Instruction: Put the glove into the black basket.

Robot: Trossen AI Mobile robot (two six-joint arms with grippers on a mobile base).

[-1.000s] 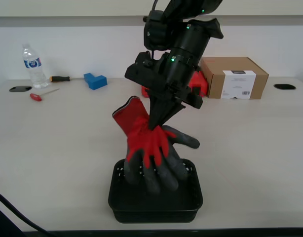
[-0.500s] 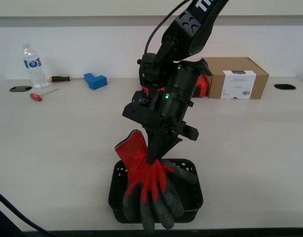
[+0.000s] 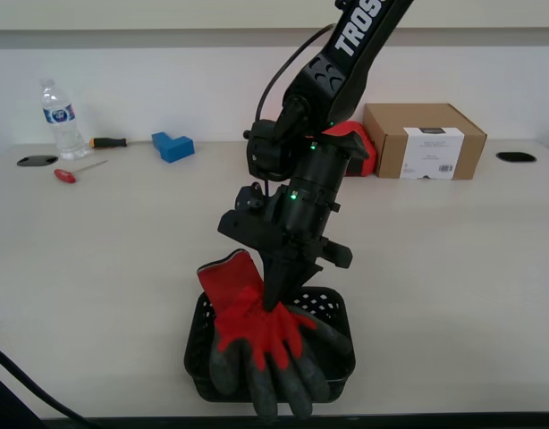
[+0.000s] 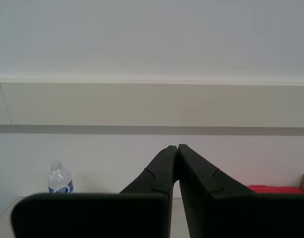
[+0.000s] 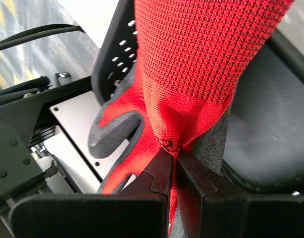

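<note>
My first gripper (image 3: 276, 302) is shut on the red knit glove (image 3: 248, 335) at its middle and holds it down in the black basket (image 3: 337, 308) near the table's front edge. The glove's grey rubber fingers hang over the basket's front rim; its cuff sticks up toward the exterior view's left. In the first wrist view the glove (image 5: 191, 74) is pinched in my first gripper (image 5: 176, 154) over the basket (image 5: 112, 54). My second gripper (image 4: 177, 148) is shut, empty, raised and facing the wall; it does not show in the exterior view.
A cardboard box (image 3: 424, 139) and a red case (image 3: 357, 143) stand behind the arm. A water bottle (image 3: 59, 119), a blue block (image 3: 172, 146) and two screwdrivers (image 3: 78, 170) lie at the back on the exterior view's left.
My first gripper has come down with the glove into the basket. The glove's fingers now drape over the front rim, and the basket has shifted slightly toward the exterior view's left.
</note>
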